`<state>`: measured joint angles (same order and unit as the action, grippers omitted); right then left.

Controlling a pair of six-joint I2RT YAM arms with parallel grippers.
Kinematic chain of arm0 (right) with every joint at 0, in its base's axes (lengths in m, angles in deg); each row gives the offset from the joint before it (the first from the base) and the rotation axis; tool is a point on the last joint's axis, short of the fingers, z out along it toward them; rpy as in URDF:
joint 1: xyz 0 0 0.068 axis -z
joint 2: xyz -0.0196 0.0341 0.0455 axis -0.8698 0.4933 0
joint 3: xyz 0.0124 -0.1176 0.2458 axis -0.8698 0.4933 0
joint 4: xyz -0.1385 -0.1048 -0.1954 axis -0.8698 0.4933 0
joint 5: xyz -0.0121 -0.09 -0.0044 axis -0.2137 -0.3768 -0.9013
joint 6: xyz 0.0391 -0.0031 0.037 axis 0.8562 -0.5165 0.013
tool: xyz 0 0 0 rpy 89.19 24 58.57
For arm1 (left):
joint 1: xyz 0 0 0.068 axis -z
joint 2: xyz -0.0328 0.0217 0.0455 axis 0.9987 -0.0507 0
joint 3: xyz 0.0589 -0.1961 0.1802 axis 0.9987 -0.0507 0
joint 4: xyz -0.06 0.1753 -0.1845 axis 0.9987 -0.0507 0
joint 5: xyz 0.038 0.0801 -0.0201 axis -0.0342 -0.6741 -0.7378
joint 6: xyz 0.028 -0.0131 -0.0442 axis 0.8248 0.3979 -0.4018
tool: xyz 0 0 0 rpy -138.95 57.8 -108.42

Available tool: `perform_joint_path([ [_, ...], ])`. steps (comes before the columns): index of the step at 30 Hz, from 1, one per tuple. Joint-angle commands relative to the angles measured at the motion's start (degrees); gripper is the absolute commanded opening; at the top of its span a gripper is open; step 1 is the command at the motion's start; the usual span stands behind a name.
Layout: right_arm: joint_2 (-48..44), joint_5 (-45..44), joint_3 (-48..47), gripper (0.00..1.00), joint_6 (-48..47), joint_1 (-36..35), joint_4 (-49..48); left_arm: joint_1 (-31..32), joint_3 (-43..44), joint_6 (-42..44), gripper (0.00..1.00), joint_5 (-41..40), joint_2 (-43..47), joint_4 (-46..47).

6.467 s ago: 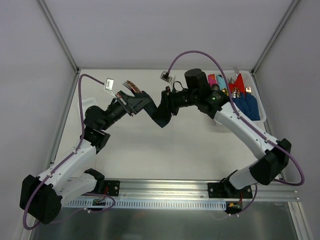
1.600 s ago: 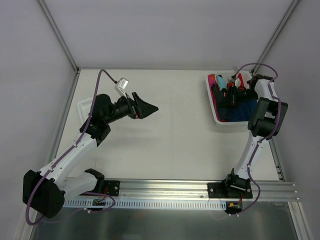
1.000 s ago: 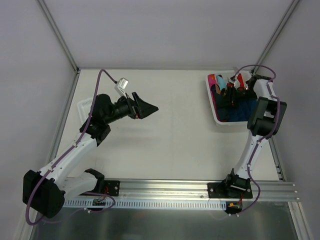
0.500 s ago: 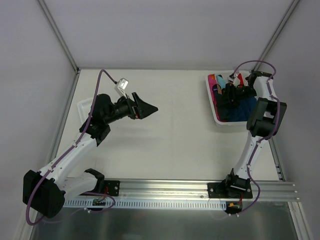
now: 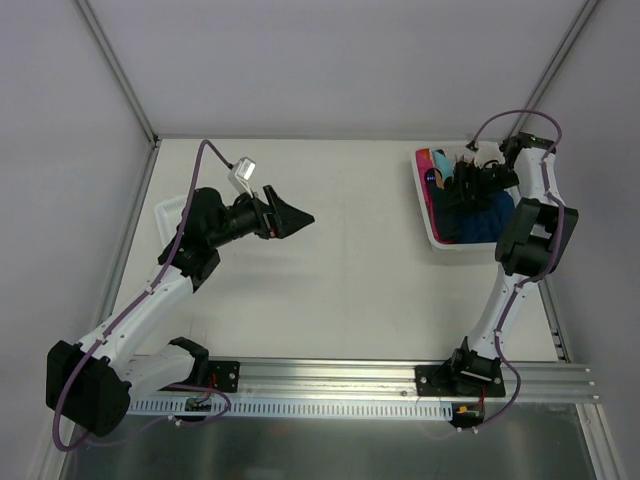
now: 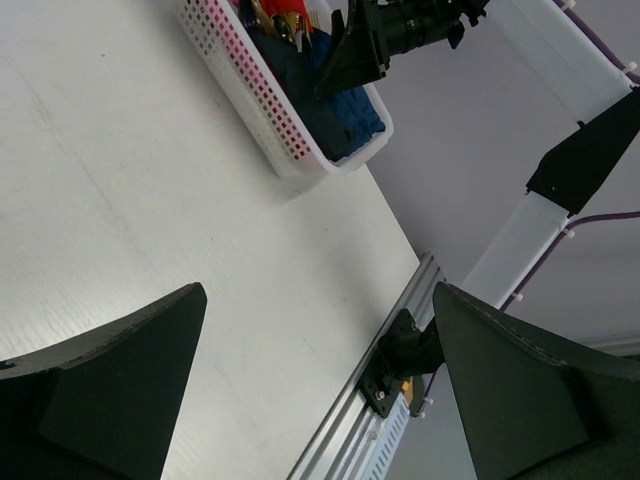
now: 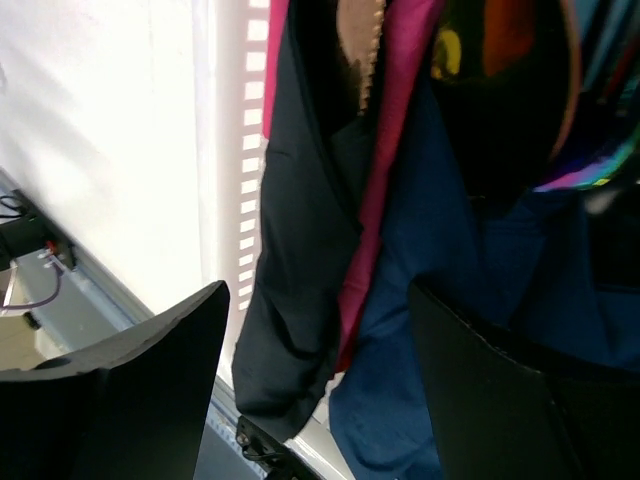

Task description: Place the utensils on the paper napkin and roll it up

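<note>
Right gripper (image 7: 320, 300), jaws parted and empty, hangs over the white basket (image 6: 262, 100) at the bench's far right corner. The paper napkin (image 7: 300, 250), rolled, lies inside against its wall. Left gripper (image 6: 318, 290) is spread wide, empty.

Worktop (image 5: 350, 290) was matt white and evenly lit. Pale grey panels (image 5: 330, 60) enclosed it on three sides, joined by metal corner posts (image 5: 118, 72). An aluminium rail (image 5: 330, 374) ran along the near edge.

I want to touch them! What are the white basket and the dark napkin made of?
The basket looks like hard white plastic: smooth, with rows of moulded holes. The dark napkin looks like soft matte paper, creased and limp, though it might be cloth.
</note>
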<state>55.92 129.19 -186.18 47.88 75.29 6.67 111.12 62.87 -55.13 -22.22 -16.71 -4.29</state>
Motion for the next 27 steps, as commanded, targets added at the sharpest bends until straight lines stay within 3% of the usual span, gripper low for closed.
perform_joint_path([
  [1,-1.24,-7.5,-3.48,0.77,-1.45,1.76,-2.74,-0.56,1.59,1.29,0.99,-1.01,0.79,-0.39],
  [7,-5.71,-6.98,-6.29,0.79,-1.45,3.34,-2.74,-1.35,3.87,3.74,0.99,-6.01,0.27,-9.68],
  [12,-13.18,-3.48,-6.73,0.95,-0.58,3.17,-3.36,-2.5,6.42,8.92,0.99,-14.87,0.44,-19.81],
  [16,-19.07,-1.36,-5.51,0.99,1.88,1.68,-3.79,-4.51,10.28,11.3,0.99,-16.04,-3.23,-29.03],
  [20,-28.1,-0.39,2.73,0.99,7.14,-4.02,-8.53,-6.63,13.72,14.38,0.99,-13.57,-7.55,-34.93],
  [22,-31.98,-1.35,11.43,0.99,11.26,-7.19,-14.3,-6.63,13.63,14.29,0.99,-14.54,-8.43,-35.38],
  [27,-44.56,-8.02,30.24,0.99,17.97,-23.17,-28.56,-6.72,12.84,14.73,0.99,-15.51,-9.31,-35.55],
])
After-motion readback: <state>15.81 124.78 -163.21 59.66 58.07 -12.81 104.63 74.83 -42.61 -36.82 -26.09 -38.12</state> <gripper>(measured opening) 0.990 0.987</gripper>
